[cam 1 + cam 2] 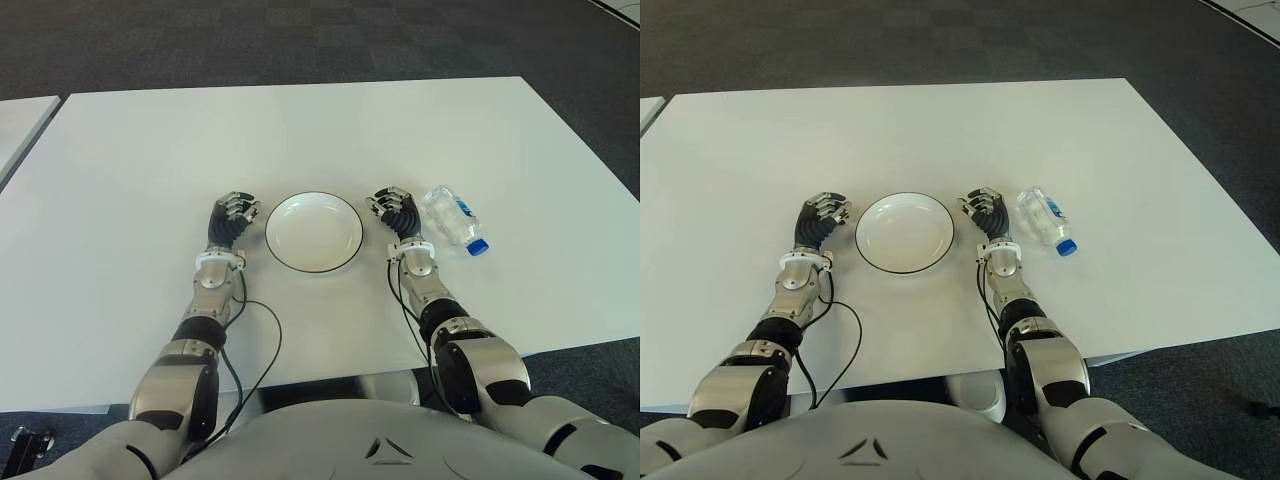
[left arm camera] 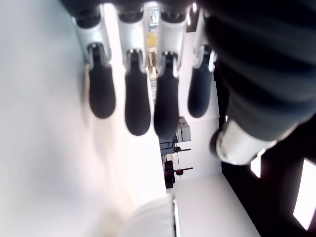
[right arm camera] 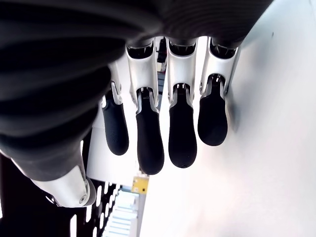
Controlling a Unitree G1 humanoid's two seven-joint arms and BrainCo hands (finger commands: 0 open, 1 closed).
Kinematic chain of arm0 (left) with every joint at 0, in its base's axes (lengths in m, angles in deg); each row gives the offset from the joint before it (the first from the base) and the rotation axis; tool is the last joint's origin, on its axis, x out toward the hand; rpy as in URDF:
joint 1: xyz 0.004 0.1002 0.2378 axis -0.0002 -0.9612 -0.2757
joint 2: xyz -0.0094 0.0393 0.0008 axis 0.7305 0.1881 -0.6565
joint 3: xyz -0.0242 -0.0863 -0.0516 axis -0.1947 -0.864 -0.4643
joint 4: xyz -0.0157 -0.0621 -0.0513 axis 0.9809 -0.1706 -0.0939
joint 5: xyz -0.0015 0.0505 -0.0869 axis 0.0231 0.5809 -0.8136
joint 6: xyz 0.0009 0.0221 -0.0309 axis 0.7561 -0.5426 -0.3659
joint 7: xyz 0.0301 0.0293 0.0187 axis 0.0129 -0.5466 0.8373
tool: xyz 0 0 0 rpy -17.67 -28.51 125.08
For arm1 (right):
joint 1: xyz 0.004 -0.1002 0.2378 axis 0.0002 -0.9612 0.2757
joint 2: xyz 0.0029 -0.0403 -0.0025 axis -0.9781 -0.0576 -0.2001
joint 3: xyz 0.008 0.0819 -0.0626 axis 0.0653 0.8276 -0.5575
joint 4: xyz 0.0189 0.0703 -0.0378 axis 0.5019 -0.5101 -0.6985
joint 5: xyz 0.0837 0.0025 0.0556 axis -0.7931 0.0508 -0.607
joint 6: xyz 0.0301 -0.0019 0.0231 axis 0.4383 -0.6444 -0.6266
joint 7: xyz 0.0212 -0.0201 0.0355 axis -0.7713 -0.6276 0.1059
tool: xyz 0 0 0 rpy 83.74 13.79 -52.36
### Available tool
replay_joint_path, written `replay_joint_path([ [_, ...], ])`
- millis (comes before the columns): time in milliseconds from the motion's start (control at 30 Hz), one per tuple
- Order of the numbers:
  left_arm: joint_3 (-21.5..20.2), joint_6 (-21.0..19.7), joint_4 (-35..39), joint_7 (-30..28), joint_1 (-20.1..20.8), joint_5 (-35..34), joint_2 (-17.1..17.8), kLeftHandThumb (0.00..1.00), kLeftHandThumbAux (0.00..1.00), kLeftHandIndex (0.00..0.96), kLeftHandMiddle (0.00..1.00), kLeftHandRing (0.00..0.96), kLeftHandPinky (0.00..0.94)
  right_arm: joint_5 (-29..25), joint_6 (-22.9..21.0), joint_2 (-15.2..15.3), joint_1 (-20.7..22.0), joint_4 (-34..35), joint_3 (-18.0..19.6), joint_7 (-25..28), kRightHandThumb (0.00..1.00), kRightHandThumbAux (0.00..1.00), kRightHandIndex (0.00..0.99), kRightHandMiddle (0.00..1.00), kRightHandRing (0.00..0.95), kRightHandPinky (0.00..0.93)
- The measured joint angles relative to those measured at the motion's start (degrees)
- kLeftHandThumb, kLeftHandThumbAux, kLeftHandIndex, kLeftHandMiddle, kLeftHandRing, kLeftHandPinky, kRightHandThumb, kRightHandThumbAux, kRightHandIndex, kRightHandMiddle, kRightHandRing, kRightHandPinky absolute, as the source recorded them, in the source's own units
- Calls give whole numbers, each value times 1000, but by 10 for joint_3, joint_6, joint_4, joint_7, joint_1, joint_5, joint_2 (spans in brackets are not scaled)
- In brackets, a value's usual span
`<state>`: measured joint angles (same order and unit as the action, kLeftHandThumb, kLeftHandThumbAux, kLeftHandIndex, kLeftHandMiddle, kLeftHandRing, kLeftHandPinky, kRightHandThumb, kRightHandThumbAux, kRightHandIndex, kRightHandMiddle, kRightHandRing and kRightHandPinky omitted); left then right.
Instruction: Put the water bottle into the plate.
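One plate, one bottle, two empty hands on a white table.

The left hand (image 1: 232,218) shows just left of the plate (image 1: 314,232), the right hand (image 1: 396,210) between plate and bottle (image 1: 452,218); both have fingers loosely curled, gripping nothing. The bottle lies on its side just right of the right hand, blue cap toward the robot, outside the plate.

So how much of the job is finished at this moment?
Nothing is done yet. The clear plastic water bottle with blue cap lies on its side on the white table, beside the right hand. The white round plate holds nothing. Both hands, left hand included, hold nothing. Grasping, carrying and placing remain.
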<state>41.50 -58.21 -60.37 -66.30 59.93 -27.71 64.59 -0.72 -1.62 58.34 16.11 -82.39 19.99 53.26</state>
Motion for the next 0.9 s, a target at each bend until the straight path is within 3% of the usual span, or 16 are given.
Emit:
replay_joint_path([
  [900,6,-17,56,0,-34,2,0,703,715,432,574,565,556,1,6,7,-27,40,-11,3,707,729,433,602,618,624],
])
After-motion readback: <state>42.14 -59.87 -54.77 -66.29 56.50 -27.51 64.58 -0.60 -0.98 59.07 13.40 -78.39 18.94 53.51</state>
